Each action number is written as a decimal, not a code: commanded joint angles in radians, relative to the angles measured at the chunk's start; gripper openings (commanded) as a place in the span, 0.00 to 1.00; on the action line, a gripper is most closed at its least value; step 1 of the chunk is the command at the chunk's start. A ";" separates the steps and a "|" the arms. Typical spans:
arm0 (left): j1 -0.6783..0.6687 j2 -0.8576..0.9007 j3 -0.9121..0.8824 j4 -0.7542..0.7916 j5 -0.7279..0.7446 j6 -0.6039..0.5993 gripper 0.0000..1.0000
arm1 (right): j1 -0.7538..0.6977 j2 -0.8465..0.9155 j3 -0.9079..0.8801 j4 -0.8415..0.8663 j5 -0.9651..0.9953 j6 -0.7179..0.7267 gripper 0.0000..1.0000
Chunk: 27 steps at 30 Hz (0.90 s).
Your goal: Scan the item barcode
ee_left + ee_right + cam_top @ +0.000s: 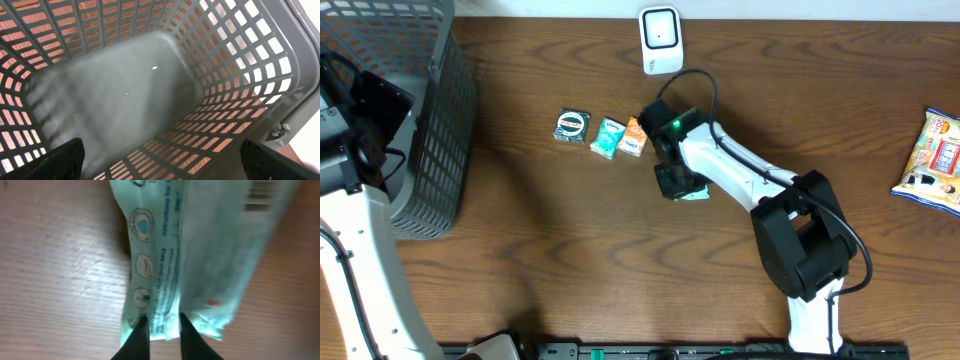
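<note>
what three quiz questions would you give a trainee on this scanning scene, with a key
1. True or false: the left end effector is over the grey basket, jaws open.
2. How many small packets lie in a row between the basket and the right end effector? A two, B three, C five.
3. Which printed mark shows on the mint green packet in the right wrist view?
Key: 1 true; 2 B; 3 a barcode.
</note>
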 commanded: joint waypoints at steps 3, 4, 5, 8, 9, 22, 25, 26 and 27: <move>0.003 0.000 0.006 0.000 -0.009 -0.005 0.97 | 0.018 0.012 0.153 -0.061 0.103 0.010 0.24; 0.003 0.000 0.006 0.000 -0.009 -0.005 0.97 | 0.024 0.012 0.167 -0.063 0.103 0.010 0.27; 0.003 0.000 0.006 0.000 -0.009 -0.005 0.98 | 0.030 0.012 0.179 -0.060 0.111 0.009 0.32; 0.003 0.000 0.006 0.000 -0.009 -0.005 0.98 | 0.042 0.012 0.182 -0.037 0.163 0.010 0.43; 0.003 0.000 0.006 0.000 -0.009 -0.005 0.98 | 0.043 0.012 0.182 -0.034 0.181 0.010 0.47; 0.003 0.000 0.006 0.000 -0.009 -0.005 0.98 | 0.046 0.048 0.119 0.039 0.215 0.010 0.98; 0.003 0.000 0.006 0.000 -0.009 -0.005 0.98 | 0.053 0.079 0.113 0.042 0.276 0.011 0.99; 0.003 0.000 0.006 0.000 -0.009 -0.005 0.98 | 0.055 0.087 0.113 0.042 0.286 0.012 0.98; 0.003 0.000 0.006 0.000 -0.009 -0.005 0.98 | 0.060 0.100 0.113 0.040 0.289 0.022 0.92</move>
